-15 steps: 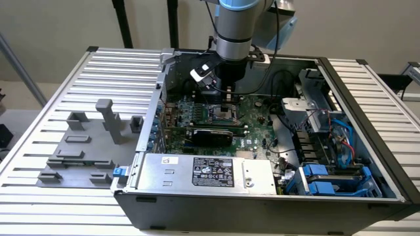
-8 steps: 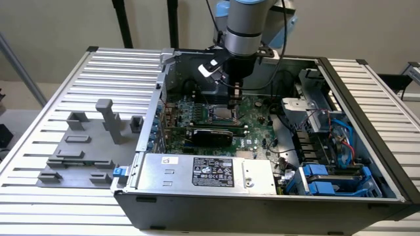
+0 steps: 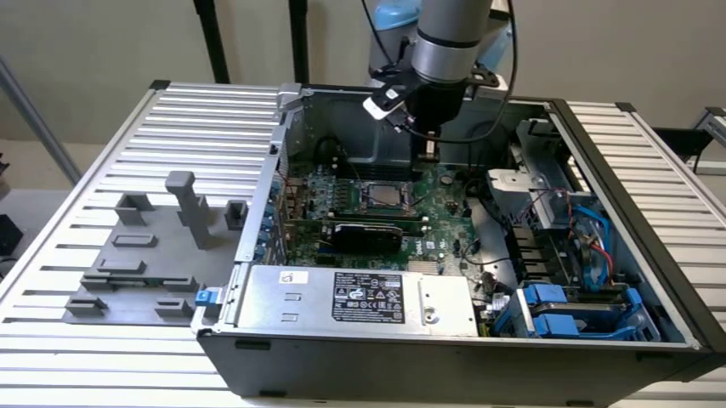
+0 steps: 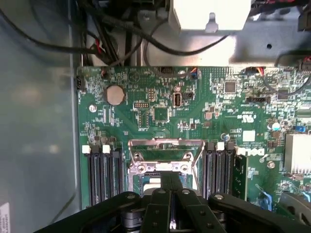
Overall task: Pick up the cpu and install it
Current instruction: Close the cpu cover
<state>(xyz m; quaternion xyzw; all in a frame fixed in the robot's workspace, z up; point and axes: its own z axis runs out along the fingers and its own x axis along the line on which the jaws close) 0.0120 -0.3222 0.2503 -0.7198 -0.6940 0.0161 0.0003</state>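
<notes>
Jaws: pressed together, nothing visible b/w them; low inside the case, above the socket.
Arm (image 3: pixel 445 38): comes down from above into the open case (image 3: pixel 454 361).
Cpu (image 3: pixel 387 197): pale square lying flat inside the socket frame, mid-board. In the wrist view the cpu (image 4: pixel 151 183) is a pale patch just under my jaws, mostly hidden by them.
Contact: can't tell if I touch the cpu.
Socket frame (image 4: pixel 165 155): silvery metal, around the cpu; can't tell if it's latched.
Motherboard (image 4: pixel 146 104): green, lying flat on the case floor.
RAM slots (image 4: pixel 103 170): black, on both sides of the socket.
Coin cell (image 4: pixel 115 94): round, on the board, apart from the socket.
Expansion card (image 3: pixel 363 231): long, black, just beside the socket on the near side in the exterior view.
PSU (image 3: pixel 352 297): silver box w/ label, at the case's near wall.
Table (image 3: pixel 204 110): slatted metal, carries the case.
Grey fixture (image 3: pixel 148 255): on the table, at the exterior view's left of the case.
</notes>
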